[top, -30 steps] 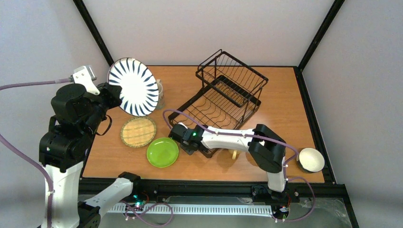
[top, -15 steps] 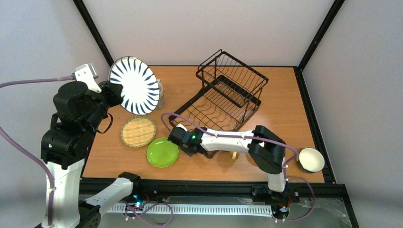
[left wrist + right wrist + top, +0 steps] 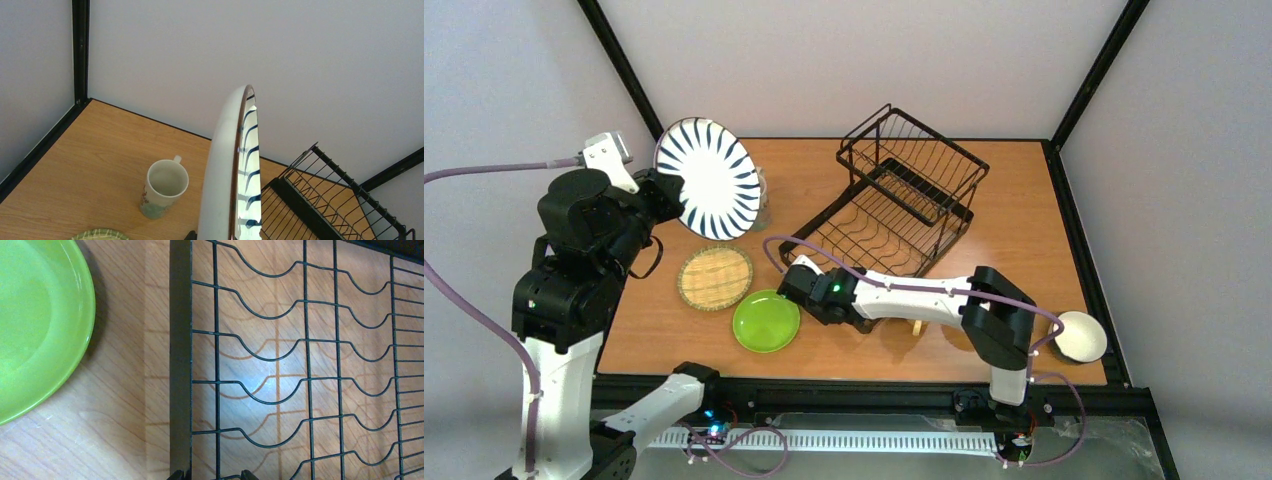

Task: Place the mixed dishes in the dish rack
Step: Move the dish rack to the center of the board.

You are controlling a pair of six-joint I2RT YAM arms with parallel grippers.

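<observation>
My left gripper (image 3: pixel 662 192) is shut on the rim of the blue-and-white striped plate (image 3: pixel 714 180), holding it on edge high over the table's left side. In the left wrist view the plate (image 3: pixel 220 175) fills the centre, seen edge-on. The black wire dish rack (image 3: pixel 904 200) stands at the back middle. My right gripper (image 3: pixel 809 290) is low at the near left corner of the rack's flat tray (image 3: pixel 180 365). Its jaws (image 3: pixel 211 475) are open and astride the tray's rim bar, gripping nothing. The lime-green plate (image 3: pixel 766 321) and the woven bamboo plate (image 3: pixel 715 277) lie flat to its left.
A pale mug (image 3: pixel 165 187) stands upright behind the raised plate, near the back left. A small bowl (image 3: pixel 1079 336) sits at the table's near right corner. The right arm's forearm stretches across the front of the rack. Black frame posts border the table.
The right gripper's jaws have opened at the rack's corner and its wrist has shifted slightly left. The left arm has carried the striped plate a little up and to the right.
</observation>
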